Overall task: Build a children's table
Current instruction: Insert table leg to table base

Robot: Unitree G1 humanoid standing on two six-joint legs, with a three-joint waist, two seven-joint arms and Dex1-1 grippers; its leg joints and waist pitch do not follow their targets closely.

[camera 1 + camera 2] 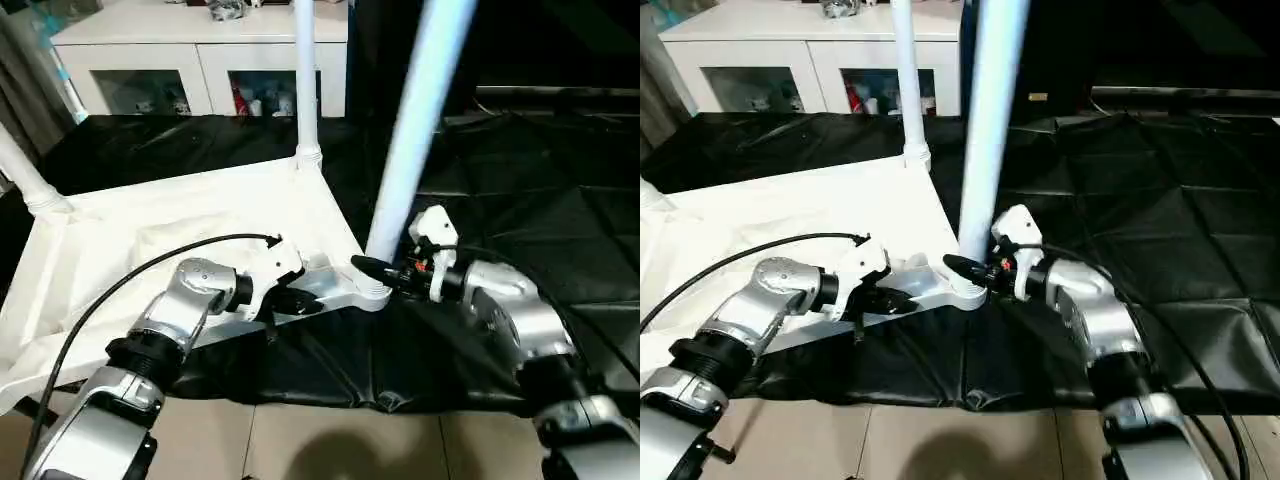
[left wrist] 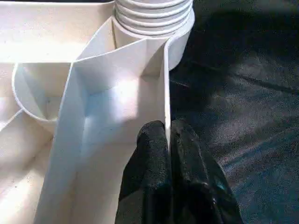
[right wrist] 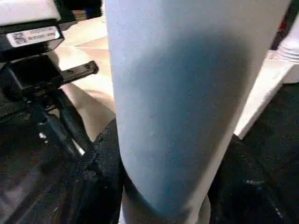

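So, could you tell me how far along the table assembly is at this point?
Done: the far leg and a left leg stand in corner sockets of the upside-down top. In hand: the right gripper grips the near leg low, at its socket, while the left gripper pinches the top's rim. Left: the fourth leg isn't visible, then turning the table upright.

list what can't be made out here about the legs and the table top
- Near leg: its upper end is cut off by the head views' top edge.
- Its seating in the corner socket: hidden by the right gripper.
- Table top: its left side runs past the frame edge.
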